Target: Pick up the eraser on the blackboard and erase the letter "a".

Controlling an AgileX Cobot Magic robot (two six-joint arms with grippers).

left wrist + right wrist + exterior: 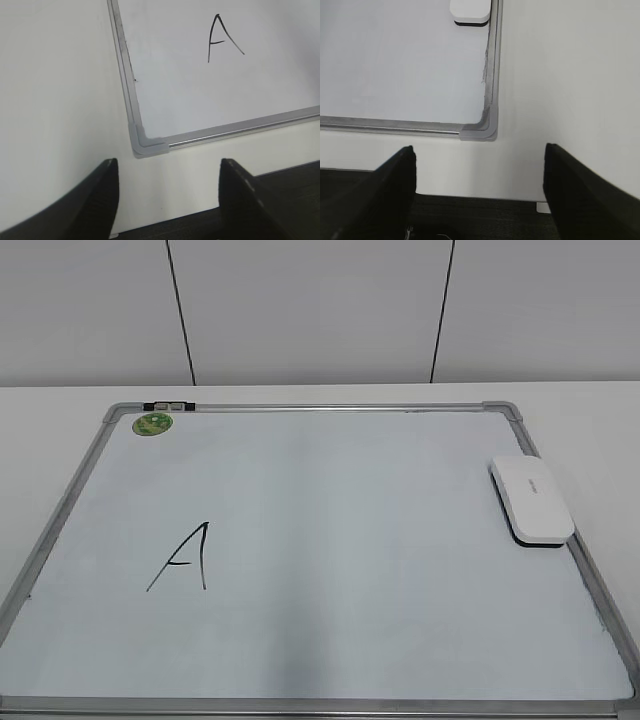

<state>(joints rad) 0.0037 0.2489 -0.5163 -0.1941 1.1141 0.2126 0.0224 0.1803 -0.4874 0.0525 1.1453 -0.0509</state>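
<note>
Left gripper [167,200]: dark jaws stand apart with nothing between them; it hangs over bare white tabletop [55,100] just off the board's near-left corner
Right gripper [479,195]: dark jaws spread wide, also empty; it hangs over the tabletop just off the board's near-right corner
Board: large white dry-erase blackboard [330,540] with a silver-grey metal frame and grey plastic corners, lying flat and filling most of the tabletop
Marker writing: one black angular capital "A" [185,558] in the near-left part of the board; no small looped letter shows in any view, so this seems the only mark there is to wipe
Eraser: white glossy rounded-rectangle eraser [532,500] with a dark underside, lying flat on the board against its right edge, towards the far-right corner; untouched
Far-left corner: small round green sticker [153,424] on the board; a short dark clip on the frame beside it
Step in hand: the start, as I judge it; neither arm has reached in; pick-up not yet begun
Next move: likely the right gripper, the nearer one, goes forward along the right edge, comes down over the eraser and closes across its narrow width; the letter lies well apart, across the board
</note>
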